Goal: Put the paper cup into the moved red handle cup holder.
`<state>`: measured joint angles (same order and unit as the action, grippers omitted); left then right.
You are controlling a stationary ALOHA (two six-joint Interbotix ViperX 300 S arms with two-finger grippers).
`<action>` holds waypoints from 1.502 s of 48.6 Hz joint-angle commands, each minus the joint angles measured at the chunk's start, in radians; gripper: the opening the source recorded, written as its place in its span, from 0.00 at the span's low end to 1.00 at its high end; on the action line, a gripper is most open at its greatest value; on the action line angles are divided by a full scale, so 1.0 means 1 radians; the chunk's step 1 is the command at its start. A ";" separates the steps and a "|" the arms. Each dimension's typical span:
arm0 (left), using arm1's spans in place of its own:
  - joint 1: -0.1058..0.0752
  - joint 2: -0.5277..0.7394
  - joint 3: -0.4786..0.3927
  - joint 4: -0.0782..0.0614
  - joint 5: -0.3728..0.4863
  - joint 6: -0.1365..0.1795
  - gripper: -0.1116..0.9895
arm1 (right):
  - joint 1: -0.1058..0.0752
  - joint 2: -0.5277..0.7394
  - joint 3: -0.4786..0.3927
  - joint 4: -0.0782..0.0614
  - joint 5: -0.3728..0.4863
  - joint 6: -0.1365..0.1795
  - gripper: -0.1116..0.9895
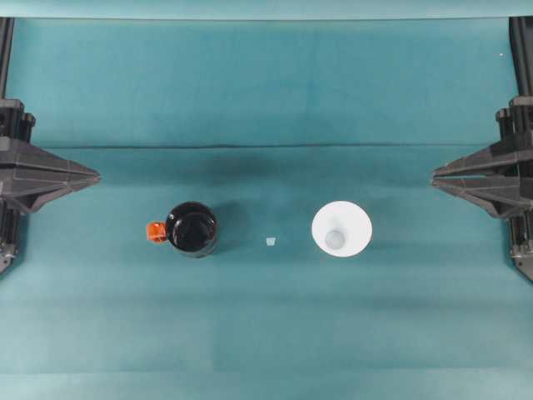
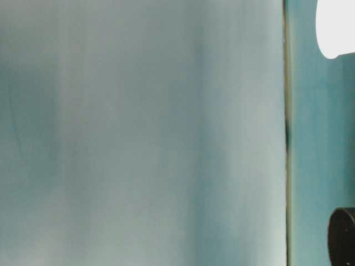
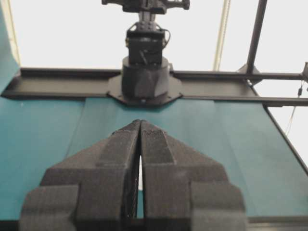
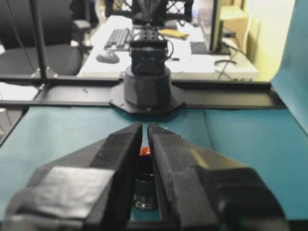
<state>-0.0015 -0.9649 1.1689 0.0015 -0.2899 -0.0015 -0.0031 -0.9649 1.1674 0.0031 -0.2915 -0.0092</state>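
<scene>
I see both arms parked at the table [image 1: 266,333] edges, left gripper [image 1: 96,177] closed and right gripper [image 1: 435,177] slightly open. The paper cup [image 1: 341,230] stands right of centre, well apart from the red handle cup holder [image 1: 191,229] on the left. My worry: the thin cup crushing or tipping when pinched, or catching the holder's rim. The small pale scrap [image 1: 271,242] between them I can't identify.
</scene>
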 commanded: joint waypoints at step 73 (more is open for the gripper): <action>-0.002 0.485 -0.337 0.018 0.876 -0.112 0.12 | -0.006 0.121 -0.117 0.040 0.449 0.150 0.01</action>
<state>-0.0015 -0.4878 0.8621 0.0169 0.5890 -0.1150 -0.0092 -0.8544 1.0753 0.0414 0.1626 0.1319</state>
